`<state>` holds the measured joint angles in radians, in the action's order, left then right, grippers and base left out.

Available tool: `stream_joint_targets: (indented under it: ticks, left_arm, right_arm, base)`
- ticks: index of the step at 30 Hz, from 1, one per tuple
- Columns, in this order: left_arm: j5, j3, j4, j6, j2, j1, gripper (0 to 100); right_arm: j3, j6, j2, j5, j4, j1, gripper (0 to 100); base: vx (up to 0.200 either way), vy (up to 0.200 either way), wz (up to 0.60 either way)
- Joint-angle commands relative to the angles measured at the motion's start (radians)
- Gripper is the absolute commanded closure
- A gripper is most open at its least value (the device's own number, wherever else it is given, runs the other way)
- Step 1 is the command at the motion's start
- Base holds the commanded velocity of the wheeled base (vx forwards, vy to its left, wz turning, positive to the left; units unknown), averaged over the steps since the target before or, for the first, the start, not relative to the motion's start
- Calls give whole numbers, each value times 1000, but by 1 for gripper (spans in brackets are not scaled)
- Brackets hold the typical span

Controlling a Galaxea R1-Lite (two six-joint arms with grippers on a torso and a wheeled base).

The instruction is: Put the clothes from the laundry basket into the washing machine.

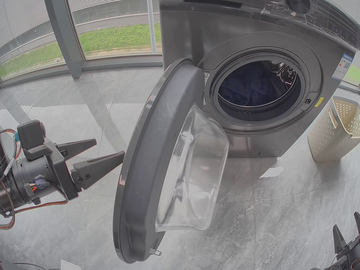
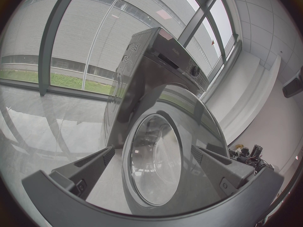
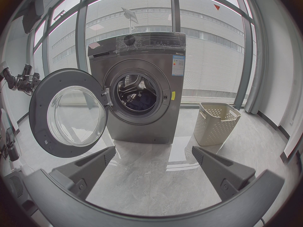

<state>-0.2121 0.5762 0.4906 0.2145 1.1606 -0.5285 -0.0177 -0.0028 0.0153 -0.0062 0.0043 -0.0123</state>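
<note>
The grey washing machine [image 1: 210, 30] stands with its round door [image 1: 150, 158] swung wide open toward me. Dark blue clothes [image 1: 251, 87] lie inside the drum, and the same clothes [image 3: 143, 100] show in the right wrist view. The cream laundry basket [image 1: 337, 132] sits on the floor just right of the machine; the inner walls of the basket [image 3: 216, 122] look bare. My left gripper [image 1: 109, 147] is open, close to the door's outer rim, with the door [image 2: 154, 161] right before its fingers. My right gripper [image 1: 345, 222] is open and low at the right, well back from the machine [image 3: 142, 57].
Tall windows [image 1: 112, 15] with a grey frame post [image 1: 62, 27] stand behind and left of the machine. Polished grey floor [image 1: 285, 214] spreads in front. A small white patch of reflected window light lies on the floor below the machine.
</note>
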Motion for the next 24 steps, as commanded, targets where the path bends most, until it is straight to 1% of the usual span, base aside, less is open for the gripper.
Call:
stream_joint_targets:
  ticks: [1,3,4,13,18,24]
  left_arm:
    - [37,39,8,-1,97,-74,0]
    - [45,50,8,-1,111,-82,0]
    - [53,79,17,0,148,-111,0]
    - [56,198,62,0,294,-186,0]
    - [57,245,75,0,350,-211,0]
    - [79,335,131,0,458,-231,0]
  right_arm:
    - [18,0,-8,0,0,0,0]
    - [18,0,-8,0,0,0,0]
    - [18,0,-8,0,0,0,0]
    - [18,0,-8,0,0,0,0]
    - [18,0,-8,0,0,0,0]
    - [18,0,-8,0,0,0,0]
  base:
    - [0,0,0]
    - [0,0,0]
    - [0,0,0]
    - [0,0,0]
    - [0,0,0]
    - [0,0,0]
